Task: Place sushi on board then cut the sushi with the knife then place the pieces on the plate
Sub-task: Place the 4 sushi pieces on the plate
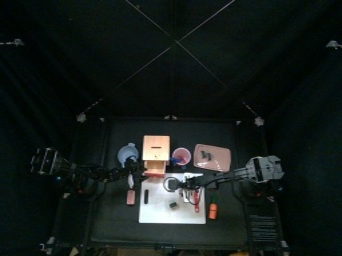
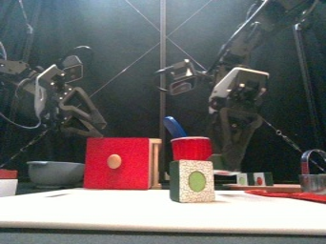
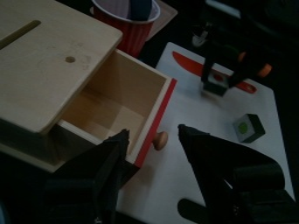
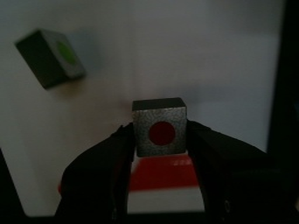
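Note:
A sushi piece with a red centre (image 4: 160, 122) sits between the jaws of my right gripper (image 4: 162, 138), which is shut on it just above the white cutting board (image 1: 185, 214). The red knife (image 3: 187, 64) lies flat on the board under that gripper. Another piece with a green centre (image 2: 193, 181) stands alone on the board, also seen in the right wrist view (image 4: 52, 57). My left gripper (image 3: 153, 134) hangs open over the wooden box's (image 1: 156, 148) pulled-out red drawer (image 3: 160, 109). The pink plate (image 1: 211, 156) lies behind the board at the right.
A red cup (image 2: 192, 148) holding a blue knife (image 2: 171, 125) stands beside the box. A blue-grey bowl (image 2: 53, 172) sits at the left. More sushi blocks (image 2: 260, 178) rest low at the right. A small orange toy (image 1: 211, 210) lies by the board's right edge.

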Available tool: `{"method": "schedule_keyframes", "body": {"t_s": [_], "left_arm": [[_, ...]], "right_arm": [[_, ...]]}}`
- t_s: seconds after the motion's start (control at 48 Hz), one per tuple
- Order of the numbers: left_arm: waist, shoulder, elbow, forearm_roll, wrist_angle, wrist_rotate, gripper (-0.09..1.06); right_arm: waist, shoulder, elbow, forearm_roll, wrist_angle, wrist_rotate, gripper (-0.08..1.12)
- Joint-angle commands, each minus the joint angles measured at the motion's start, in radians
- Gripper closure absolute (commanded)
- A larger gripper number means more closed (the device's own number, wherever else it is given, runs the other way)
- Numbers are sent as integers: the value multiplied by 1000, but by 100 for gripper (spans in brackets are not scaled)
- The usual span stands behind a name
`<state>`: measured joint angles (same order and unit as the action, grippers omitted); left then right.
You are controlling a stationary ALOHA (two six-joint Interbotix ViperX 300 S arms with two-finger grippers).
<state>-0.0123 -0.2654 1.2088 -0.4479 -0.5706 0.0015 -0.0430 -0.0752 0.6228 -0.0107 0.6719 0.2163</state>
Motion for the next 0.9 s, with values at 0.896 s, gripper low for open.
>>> {"method": "schedule_keyframes", "body": {"t_s": [0.896], "left_arm": [[-3, -3, -3, 32, -3, 5, 10]], "right_arm": [[-681, -344, 471, -61, -270, 371, 37]]}}
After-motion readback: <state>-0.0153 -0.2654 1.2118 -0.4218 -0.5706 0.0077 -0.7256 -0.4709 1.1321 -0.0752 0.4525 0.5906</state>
